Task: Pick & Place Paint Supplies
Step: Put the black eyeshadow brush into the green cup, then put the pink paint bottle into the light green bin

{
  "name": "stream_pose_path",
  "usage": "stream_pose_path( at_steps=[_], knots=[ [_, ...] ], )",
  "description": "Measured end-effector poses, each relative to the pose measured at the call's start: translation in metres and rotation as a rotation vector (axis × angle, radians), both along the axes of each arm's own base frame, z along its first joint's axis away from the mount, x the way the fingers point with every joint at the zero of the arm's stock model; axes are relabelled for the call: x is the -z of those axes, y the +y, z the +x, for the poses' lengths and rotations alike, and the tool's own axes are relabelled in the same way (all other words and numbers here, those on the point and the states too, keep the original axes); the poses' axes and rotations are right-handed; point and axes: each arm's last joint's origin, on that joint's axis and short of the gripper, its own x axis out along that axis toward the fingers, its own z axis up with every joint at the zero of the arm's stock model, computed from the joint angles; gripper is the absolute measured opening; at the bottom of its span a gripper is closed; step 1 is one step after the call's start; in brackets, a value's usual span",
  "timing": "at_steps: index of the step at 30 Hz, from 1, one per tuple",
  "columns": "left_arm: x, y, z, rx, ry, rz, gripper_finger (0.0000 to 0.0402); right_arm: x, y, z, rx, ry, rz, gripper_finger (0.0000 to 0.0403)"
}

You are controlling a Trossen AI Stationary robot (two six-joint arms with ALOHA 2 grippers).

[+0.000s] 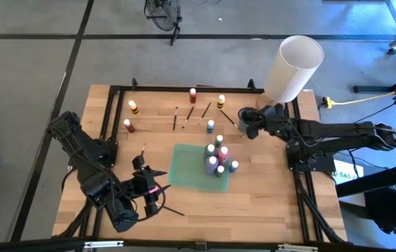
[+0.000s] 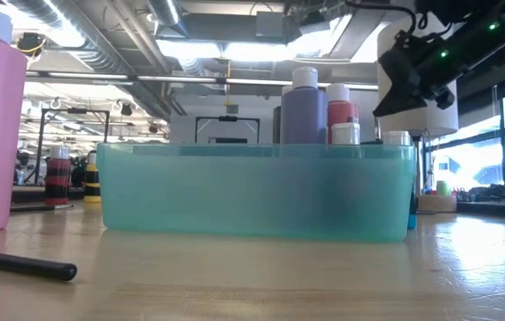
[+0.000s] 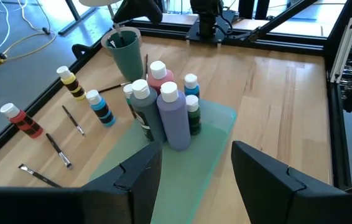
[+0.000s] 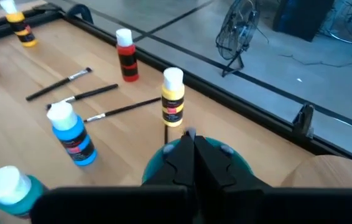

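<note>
High view, catalogued left to right. Left gripper [image 1: 157, 190]: held over the near-left of the bench [image 1: 268, 203]; fingers stand partly open and nothing is held. A dark brush [image 1: 173, 210] lies just beside it, another brush [image 1: 143, 150] a little farther back.

Back-left of the bench: 2 bottles, a yellow one [image 1: 133, 107] and a red one [image 1: 129, 126]. Further right, 4 loose brushes [image 1: 189, 116] are laid near a red bottle [image 1: 193, 95], a yellow bottle [image 1: 221, 101] and a blue bottle [image 1: 210, 127].

Centre: a teal tray [image 1: 184, 168], with a cluster of bottles [image 1: 217, 158] stood at its right end, a purple bottle [image 3: 174, 116] among them.

Right: a dark teal cup [image 1: 248, 123], with the right gripper [image 1: 248, 117] at its rim; fingers are fully closed, apparently on a thin brush handle, though this cannot be confirmed. A large white cylinder [image 1: 292, 68] stands just behind.

Risks judged: the closely packed upright bottles could be toppled by a reaching finger; the cup could be tipped if the right arm is withdrawn sideways; a thin brush could be missed or rolled away by a shallow pinch.
</note>
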Motion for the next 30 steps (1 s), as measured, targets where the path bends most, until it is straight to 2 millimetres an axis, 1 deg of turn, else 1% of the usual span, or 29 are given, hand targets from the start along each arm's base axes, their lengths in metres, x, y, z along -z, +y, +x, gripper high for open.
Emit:
stream_pose_path(
  at_steps=[5,12,17,22,26,30],
  knots=[
    [0.000,0.000,0.000,0.000,0.000,0.000,0.0189,0.001,-0.001,0.005,0.002,-0.009,-0.001,0.0013],
    [0.000,0.000,0.000,0.000,0.000,-0.001,0.0189,0.003,0.000,0.004,-0.013,0.007,0.016,0.0058],
    [0.000,0.000,0.000,0.001,0.000,-0.001,0.0189,0.003,0.000,0.004,-0.017,0.013,0.016,0.0105],
    [0.000,0.000,0.000,0.001,0.001,-0.001,0.0189,0.002,-0.001,0.004,-0.001,-0.003,0.002,0.0163],
    [0.000,-0.001,0.000,0.014,0.018,-0.017,0.0189,-0.004,-0.001,0.007,-0.009,-0.034,-0.041,0.0204],
    [0.000,0.000,0.001,0.025,0.044,-0.064,0.0189,-0.013,0.000,0.011,-0.056,-0.090,-0.102,0.0230]
  ],
)
